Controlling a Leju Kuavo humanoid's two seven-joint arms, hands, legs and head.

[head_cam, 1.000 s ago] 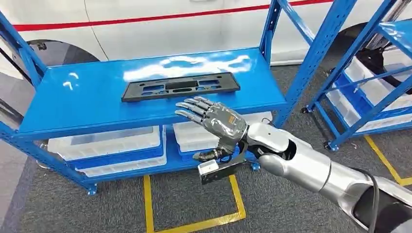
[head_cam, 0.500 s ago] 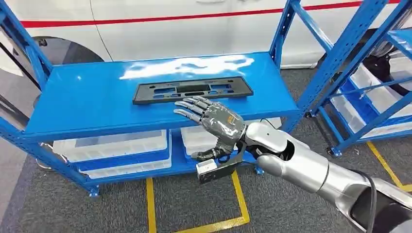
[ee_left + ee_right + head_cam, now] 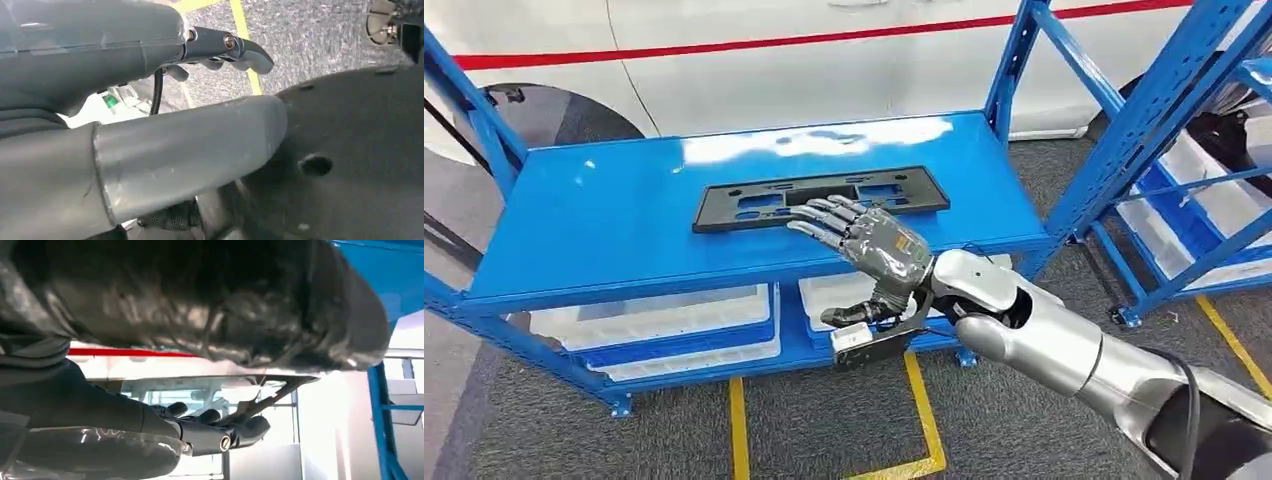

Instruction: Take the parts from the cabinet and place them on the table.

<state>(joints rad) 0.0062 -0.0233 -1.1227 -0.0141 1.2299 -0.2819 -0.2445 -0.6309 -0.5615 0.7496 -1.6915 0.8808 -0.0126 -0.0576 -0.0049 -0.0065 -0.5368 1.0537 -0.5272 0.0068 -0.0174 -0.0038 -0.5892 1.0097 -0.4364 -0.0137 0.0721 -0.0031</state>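
Observation:
A long black plastic part [image 3: 754, 205] with several cut-outs lies flat on the top shelf of the blue cabinet [image 3: 594, 230]. My right hand [image 3: 864, 240] reaches in from the lower right, palm down and fingers spread. Its fingertips overlap the part's near edge around the middle, and it holds nothing. In the right wrist view the dark fingers [image 3: 235, 432] stretch out beside the blue shelf [image 3: 400, 275]. My left hand [image 3: 175, 150] hangs over grey carpet with nothing in it, its fingers [image 3: 240, 50] loosely apart.
White bins [image 3: 654, 315] sit on the cabinet's lower shelf. A second blue rack [image 3: 1184, 200] with more bins stands at the right. A white vehicle body [image 3: 824, 70] is behind the cabinet. Yellow tape lines [image 3: 739, 430] mark the grey floor.
The view has shifted slightly. My right hand has moved forward over the shelf, from short of the part to fingertips over its near edge.

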